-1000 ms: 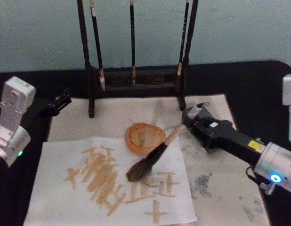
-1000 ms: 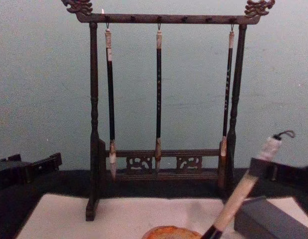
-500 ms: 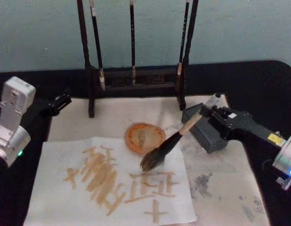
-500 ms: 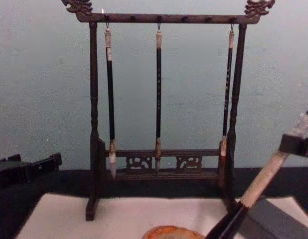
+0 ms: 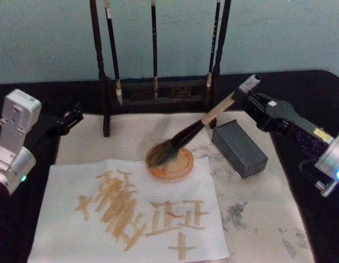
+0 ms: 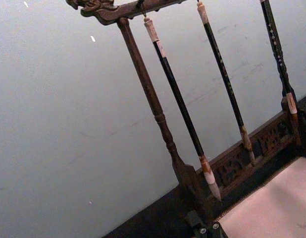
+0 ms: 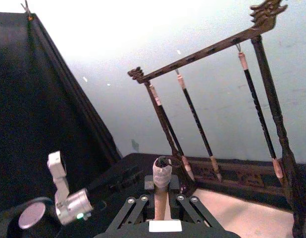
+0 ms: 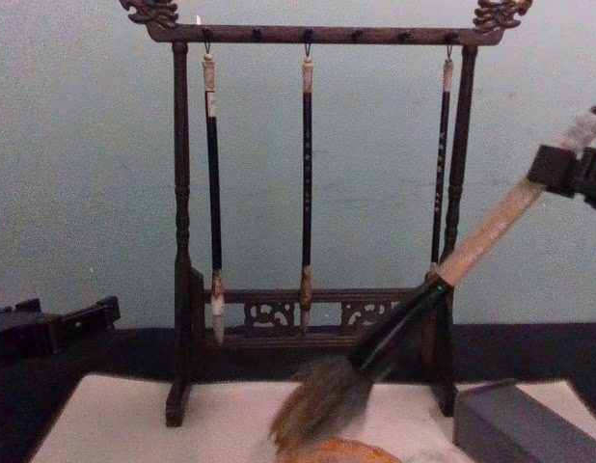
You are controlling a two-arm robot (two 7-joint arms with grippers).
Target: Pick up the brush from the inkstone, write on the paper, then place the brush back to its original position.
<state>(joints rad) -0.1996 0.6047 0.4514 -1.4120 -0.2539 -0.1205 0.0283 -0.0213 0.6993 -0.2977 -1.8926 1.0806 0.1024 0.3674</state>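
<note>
So | brush is pinched near its cap by right gripper; bristles held tilted over orange inkstone | left gripper parked at left; grip can't be told

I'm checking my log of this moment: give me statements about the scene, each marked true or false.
The right pincer grips the large beige-handled calligraphy brush near its capped end. True.
The off-white rectangular paper is blank. False: it bears ochre strokes.
The dark wooden rack holds three slim brushes. True.
The brush's bristles are at the grey rectangular block. False: they are at the round orange dish; the block stands beside it.
The left pincer sits parked at the left. True.
</note>
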